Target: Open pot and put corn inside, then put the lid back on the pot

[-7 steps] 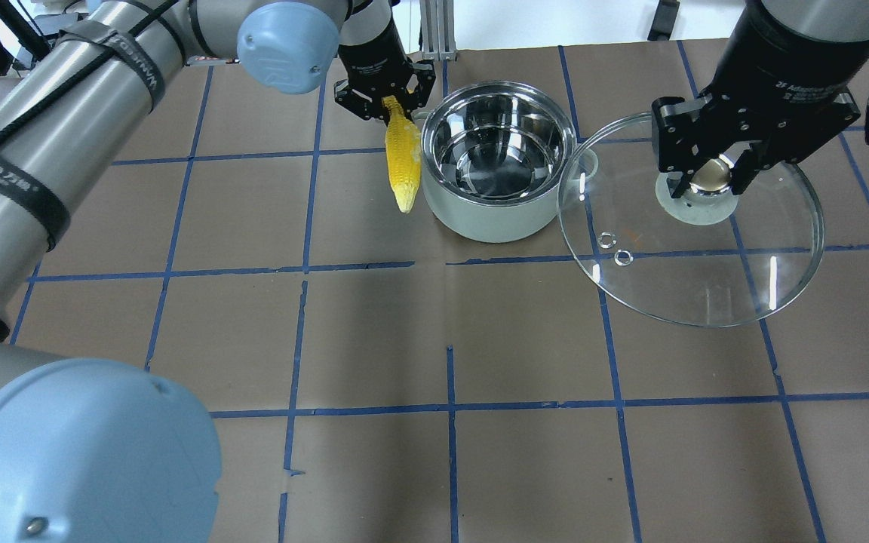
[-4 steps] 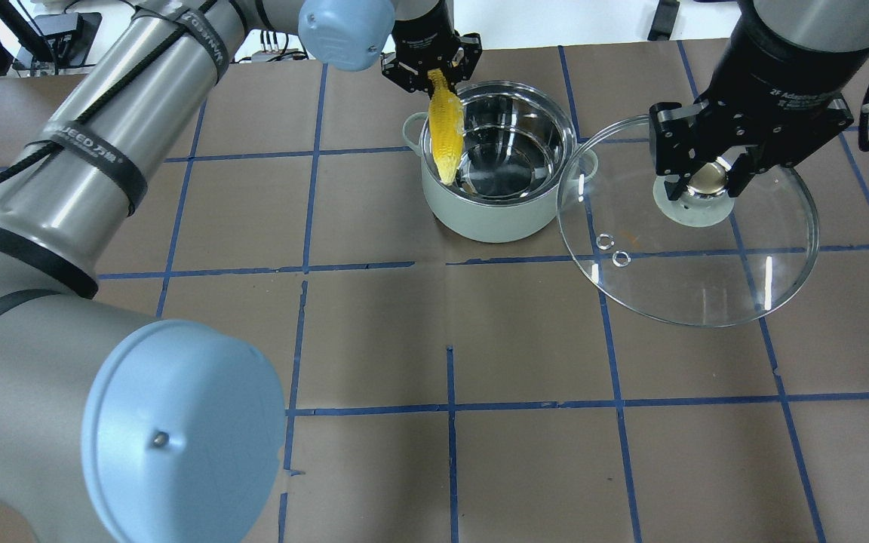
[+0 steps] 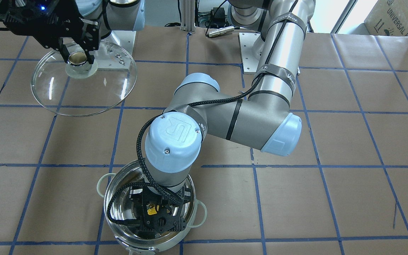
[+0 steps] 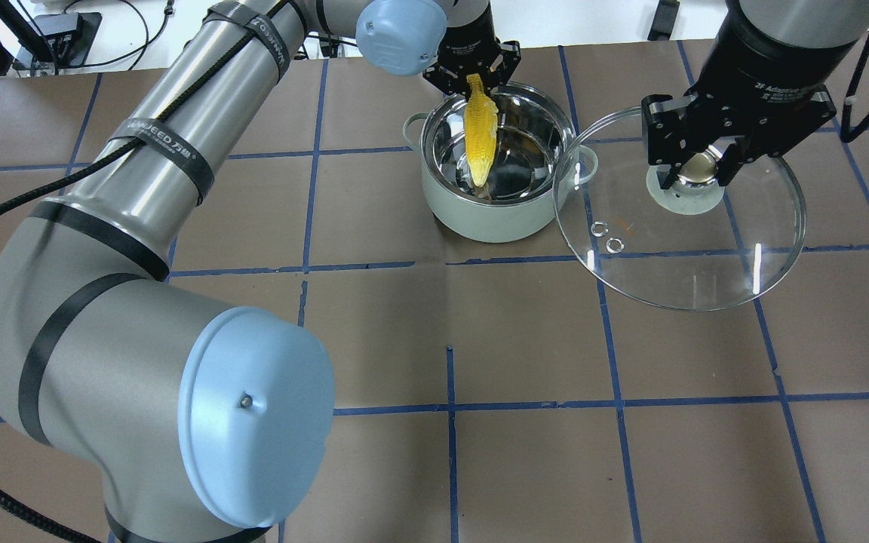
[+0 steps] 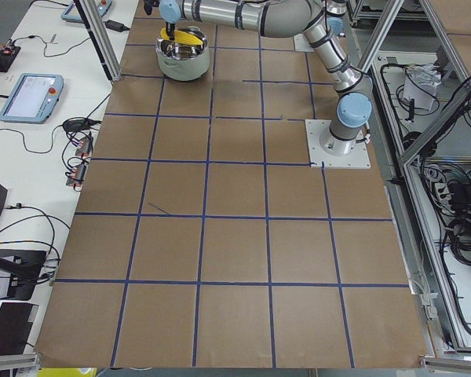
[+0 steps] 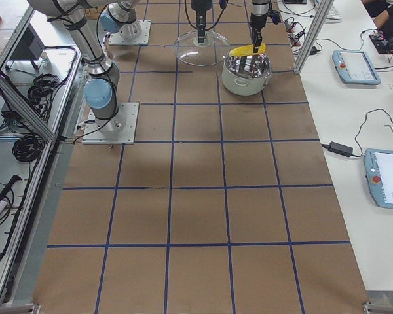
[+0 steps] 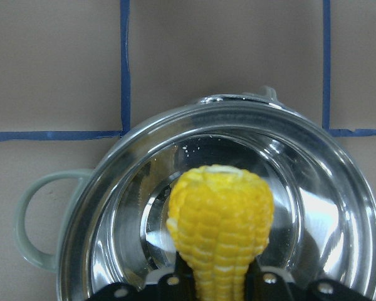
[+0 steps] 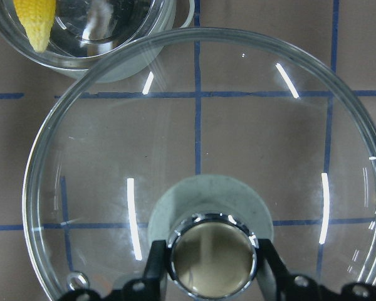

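Note:
The pot (image 4: 480,222) stands open at the table's far middle; it also shows in the front view (image 3: 109,198) and the left wrist view (image 7: 100,207). My left gripper (image 4: 474,81) is shut on the thick end of the corn (image 4: 480,139). It holds the corn roughly level over the pot's opening, as in the left wrist view (image 7: 219,226). My right gripper (image 4: 695,170) is shut on the metallic knob of the glass lid (image 4: 676,249). It holds the lid raised, just right of the pot, its edge over the pot's right handle. The lid also shows in the right wrist view (image 8: 200,138).
The table is covered in brown paper with a blue tape grid (image 4: 449,377). My left arm's elbow (image 4: 253,415) fills the near left of the overhead view. Tablets (image 6: 386,186) lie on the white side bench beyond the pot.
My left gripper has carried the corn right and away from me, from beside the pot's left wall to over its opening. The right gripper and lid have shifted slightly away from me.

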Tool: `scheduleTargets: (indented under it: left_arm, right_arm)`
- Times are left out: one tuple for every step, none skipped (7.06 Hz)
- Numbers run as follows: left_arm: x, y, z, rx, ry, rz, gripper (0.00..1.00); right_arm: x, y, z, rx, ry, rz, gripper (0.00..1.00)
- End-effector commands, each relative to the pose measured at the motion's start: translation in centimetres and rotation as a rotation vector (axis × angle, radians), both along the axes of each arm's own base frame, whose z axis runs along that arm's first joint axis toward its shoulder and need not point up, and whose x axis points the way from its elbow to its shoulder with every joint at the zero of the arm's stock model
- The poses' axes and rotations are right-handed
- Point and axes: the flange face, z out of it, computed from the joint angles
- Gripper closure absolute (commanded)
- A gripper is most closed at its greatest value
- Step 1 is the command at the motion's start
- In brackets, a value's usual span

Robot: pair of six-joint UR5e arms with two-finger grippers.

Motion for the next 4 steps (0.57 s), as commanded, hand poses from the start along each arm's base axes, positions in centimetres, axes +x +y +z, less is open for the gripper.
scheduleTargets:
  left_arm:
    - [-0.23,-0.24,-1.11,0.01,-0.003,-0.001,0.01]
    - [-0.4,-0.05,-0.96,0.01,-0.005,-0.004,0.0]
    - [-0.24,0.42,-0.66,0.019,-0.009,-0.01,0.0]
    - [0.35,0.51,-0.24,0.024,-0.014,-0.011,0.0]
  right_arm:
    - [-0.05,-0.09,-0.02,-0.003,0.001,0.0,0.89]
    - [-0.05,-0.09,-0.02,-0.003,0.001,0.0,0.89]
    - [-0.05,-0.08,-0.03,-0.002,0.001,0.003,0.89]
    - [-0.05,-0.09,-0.02,-0.003,0.001,0.003,0.89]
